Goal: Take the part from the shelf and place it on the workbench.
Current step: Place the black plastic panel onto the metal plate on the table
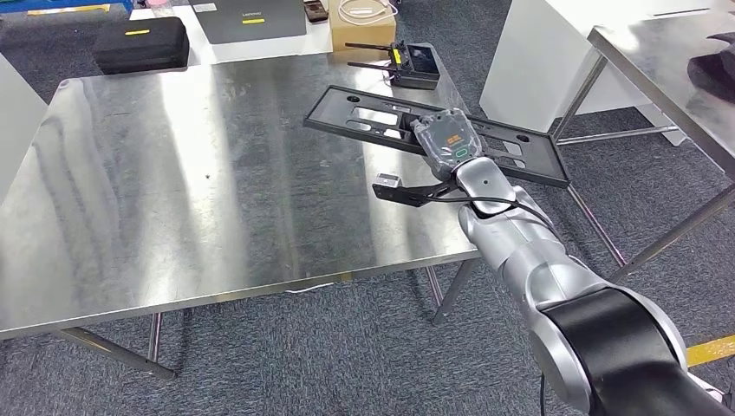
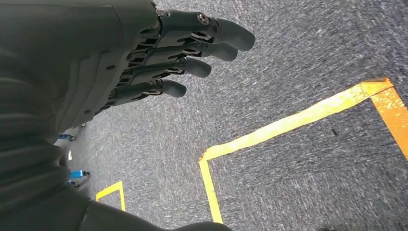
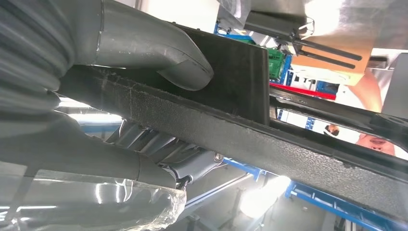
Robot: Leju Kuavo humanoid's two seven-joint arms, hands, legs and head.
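Right arm reached forward and up from lower right, silver forearm extended. Right hand gripped the part, thumb pressed on one face, fingers under the other. Left hand hung toward the floor, fingers loosely extended and apart, holding nothing.

Black part, silver workbench, grey carpet
The part is matte black with a grainy texture; the workbench is streaky mirror-silver steel; the right hand is grey with orange and green marks; the carpet is speckled blue-grey, crossed by yellow tape.
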